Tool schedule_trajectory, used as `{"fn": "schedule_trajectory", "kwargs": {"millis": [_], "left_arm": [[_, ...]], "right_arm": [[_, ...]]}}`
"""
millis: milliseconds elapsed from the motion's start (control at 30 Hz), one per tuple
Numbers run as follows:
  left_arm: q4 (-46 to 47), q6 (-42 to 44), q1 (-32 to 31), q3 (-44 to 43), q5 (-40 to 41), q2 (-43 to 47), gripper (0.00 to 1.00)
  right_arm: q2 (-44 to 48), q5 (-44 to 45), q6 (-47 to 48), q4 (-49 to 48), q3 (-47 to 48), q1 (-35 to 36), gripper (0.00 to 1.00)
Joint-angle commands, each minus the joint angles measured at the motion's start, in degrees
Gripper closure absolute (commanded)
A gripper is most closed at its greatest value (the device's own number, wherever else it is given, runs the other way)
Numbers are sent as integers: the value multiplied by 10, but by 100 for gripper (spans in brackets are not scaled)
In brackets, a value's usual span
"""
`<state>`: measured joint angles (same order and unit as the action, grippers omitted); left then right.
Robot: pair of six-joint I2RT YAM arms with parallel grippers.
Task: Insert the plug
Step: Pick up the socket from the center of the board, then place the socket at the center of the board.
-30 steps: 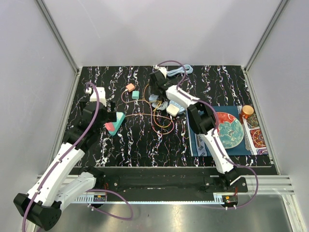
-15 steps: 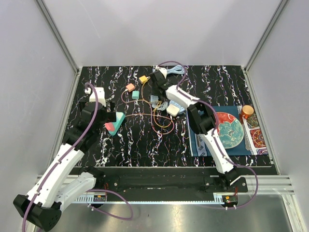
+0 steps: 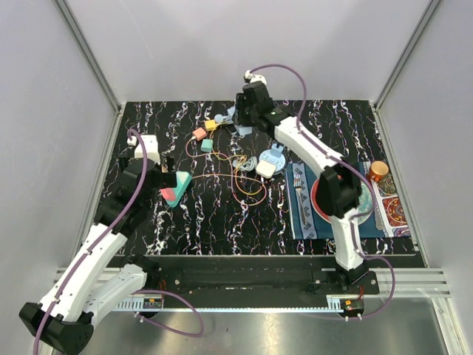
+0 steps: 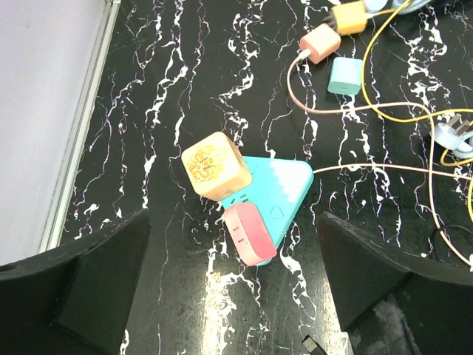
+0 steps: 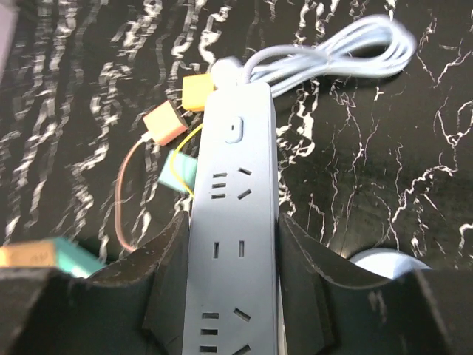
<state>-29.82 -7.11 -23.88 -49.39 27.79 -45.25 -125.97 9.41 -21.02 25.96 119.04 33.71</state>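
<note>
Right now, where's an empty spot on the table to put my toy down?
Bare table along the near edge, between the teal triangle socket and the blue mat. Also the far right corner, behind the mat. The middle is crowded with tangled cables and little plugs.

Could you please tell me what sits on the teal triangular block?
A yellow patterned cube and a pink rounded adapter cover two corners of the teal triangular block; whatever lies beneath them is hidden.
</note>
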Motion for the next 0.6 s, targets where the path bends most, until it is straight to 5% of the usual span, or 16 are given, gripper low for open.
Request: {"fn": "schedule_trajectory", "kwargs": {"millis": [0,300,567], "left_arm": [[33,-1,5,5,12,15,1],[45,-1,8,14,28,32,1],[49,1,9,20,38,32,1]], "right_arm": [[176,-83,55,-52,-60,20,100],[451,-191,120,-103,-377,102,100],[542,-312,172,-144,-618,116,100]]}}
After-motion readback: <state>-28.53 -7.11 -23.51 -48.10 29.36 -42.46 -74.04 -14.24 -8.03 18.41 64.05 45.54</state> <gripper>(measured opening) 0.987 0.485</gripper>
